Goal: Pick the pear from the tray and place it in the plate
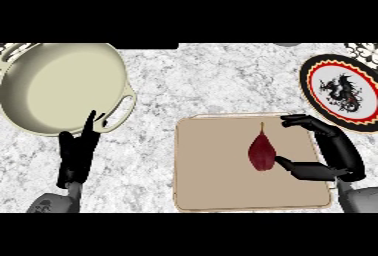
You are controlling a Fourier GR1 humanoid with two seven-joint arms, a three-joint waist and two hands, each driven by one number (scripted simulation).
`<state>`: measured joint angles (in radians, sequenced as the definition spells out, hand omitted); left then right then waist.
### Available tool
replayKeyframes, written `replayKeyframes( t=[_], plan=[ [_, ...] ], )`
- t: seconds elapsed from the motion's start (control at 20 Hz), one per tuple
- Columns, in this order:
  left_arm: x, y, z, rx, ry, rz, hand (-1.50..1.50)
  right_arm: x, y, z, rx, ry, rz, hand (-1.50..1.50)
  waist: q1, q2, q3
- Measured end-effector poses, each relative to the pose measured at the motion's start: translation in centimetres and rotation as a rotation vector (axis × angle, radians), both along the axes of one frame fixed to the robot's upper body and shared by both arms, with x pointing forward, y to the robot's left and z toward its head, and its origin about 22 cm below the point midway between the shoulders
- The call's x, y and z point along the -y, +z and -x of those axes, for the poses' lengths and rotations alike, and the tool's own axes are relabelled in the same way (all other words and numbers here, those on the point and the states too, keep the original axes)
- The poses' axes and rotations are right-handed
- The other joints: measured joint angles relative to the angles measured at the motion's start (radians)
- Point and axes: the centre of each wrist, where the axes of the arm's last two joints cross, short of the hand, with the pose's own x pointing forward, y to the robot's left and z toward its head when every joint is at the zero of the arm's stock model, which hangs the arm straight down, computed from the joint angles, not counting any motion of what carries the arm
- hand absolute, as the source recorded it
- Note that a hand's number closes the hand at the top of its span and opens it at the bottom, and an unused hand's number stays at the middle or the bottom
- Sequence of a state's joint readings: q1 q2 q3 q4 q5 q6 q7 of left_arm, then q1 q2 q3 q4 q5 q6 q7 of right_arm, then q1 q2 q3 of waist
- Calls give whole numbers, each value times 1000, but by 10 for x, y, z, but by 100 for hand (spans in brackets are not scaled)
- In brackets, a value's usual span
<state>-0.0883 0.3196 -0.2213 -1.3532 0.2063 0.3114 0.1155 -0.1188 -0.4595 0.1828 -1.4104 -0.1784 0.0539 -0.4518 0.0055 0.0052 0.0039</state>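
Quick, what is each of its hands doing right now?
Left hand: open, fingers up, holding nothing, beside the cream two-handled pan.
Right hand: open around the dark red pear on the tan tray, not gripping it.

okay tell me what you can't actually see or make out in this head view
- Plate: right side cut off by the picture's edge.
- Cream pan: left rim cut off; near rim hidden behind left hand.
- Right hand and pear: contact unclear.
- Tray: right edge hidden under that hand.
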Motion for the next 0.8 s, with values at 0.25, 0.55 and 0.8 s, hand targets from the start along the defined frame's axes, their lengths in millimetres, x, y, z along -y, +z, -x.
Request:
replayKeyframes(
  t=[0.25,0.55,0.8],
  plan=[
    [4,1,4,0,-3,-13,0,7,-6,-1,13,98,237,-150,3,-3,-3],
    [7,9,-1,-4,2,-21,0,5,28,-25,32,92,561,-150,4,-5,-4],
    [8,8,5,-7,5,-20,0,-5,55,-35,-53,142,766,-150,3,-7,-5]
  ],
)
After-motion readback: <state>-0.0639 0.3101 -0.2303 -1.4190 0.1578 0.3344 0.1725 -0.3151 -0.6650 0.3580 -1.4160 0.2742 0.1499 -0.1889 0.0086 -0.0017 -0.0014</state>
